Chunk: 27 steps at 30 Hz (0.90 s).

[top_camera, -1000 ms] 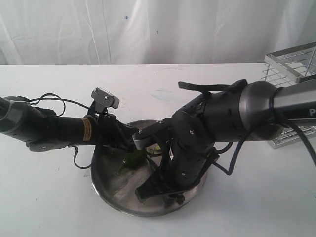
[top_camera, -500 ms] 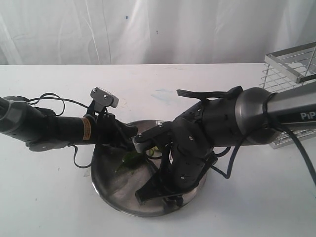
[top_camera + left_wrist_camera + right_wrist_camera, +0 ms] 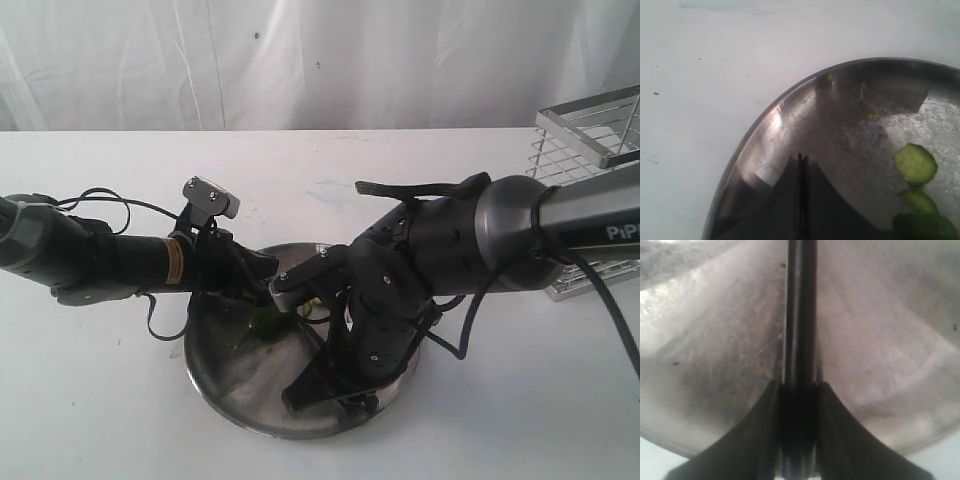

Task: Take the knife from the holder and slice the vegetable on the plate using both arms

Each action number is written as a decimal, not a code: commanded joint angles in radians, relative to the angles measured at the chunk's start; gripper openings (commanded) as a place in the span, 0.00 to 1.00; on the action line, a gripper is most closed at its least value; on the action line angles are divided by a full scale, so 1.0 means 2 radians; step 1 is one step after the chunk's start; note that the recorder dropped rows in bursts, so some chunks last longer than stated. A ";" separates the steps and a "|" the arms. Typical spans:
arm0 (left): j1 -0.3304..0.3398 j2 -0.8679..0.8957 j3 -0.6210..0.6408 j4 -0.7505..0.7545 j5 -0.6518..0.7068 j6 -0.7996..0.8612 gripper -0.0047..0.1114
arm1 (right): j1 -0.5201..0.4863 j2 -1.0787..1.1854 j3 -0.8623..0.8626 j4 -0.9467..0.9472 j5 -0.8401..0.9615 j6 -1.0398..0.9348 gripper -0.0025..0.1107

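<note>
A plain white flat surface (image 3: 100, 400) spans the scene from left to right. A faint pale-blue smudge (image 3: 325, 190) marks it just beyond the middle. Along its far edge hangs a wrinkled white fabric curtain (image 3: 300, 60) with a few tiny dark specks.

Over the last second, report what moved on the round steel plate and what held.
The bulky black right arm slid slightly in the exterior view, over the round stainless-steel plate. Its right gripper stays shut on the slim dark knife. The slimmer left arm, its shut left gripper and the green vegetable slices barely shifted. Nothing was released.
</note>
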 commanded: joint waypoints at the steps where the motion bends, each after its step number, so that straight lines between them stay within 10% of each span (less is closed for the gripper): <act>1: -0.003 0.016 0.010 0.049 0.052 -0.011 0.04 | -0.005 0.011 0.007 -0.057 0.042 0.001 0.02; 27: -0.002 -0.016 -0.002 0.059 -0.029 -0.019 0.04 | -0.005 0.013 0.007 -0.120 0.045 0.021 0.02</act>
